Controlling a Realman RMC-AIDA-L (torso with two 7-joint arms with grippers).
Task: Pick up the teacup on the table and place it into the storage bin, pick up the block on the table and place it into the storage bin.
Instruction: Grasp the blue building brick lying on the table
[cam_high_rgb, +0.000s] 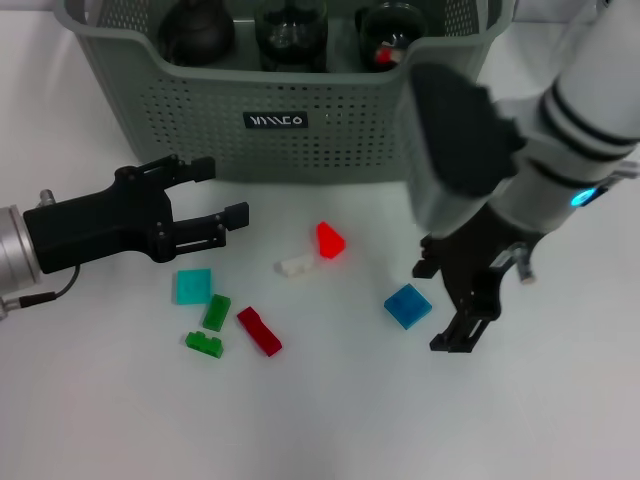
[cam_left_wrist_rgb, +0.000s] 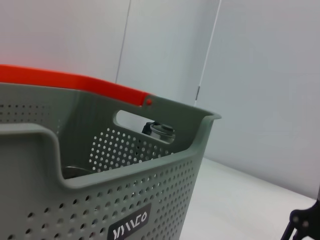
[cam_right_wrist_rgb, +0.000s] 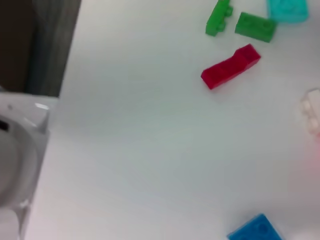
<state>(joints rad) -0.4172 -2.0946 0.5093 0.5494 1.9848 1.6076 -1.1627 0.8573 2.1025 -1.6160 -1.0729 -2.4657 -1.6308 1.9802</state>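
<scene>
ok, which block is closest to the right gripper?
The blue block: it lies just beside the right gripper, toward the robot's left. The other blocks all sit farther left.

Setting: I am working in what is looking like a robot test lab. Evidence: a bare white tabletop (cam_high_rgb: 330, 420) is lying under my arms; plain white wall panels (cam_left_wrist_rgb: 260, 75) are standing behind it; a grey-green perforated plastic storage basket (cam_high_rgb: 330, 140) and small coloured plastic toy blocks (cam_high_rgb: 260, 330) are sitting out as staged props.
</scene>
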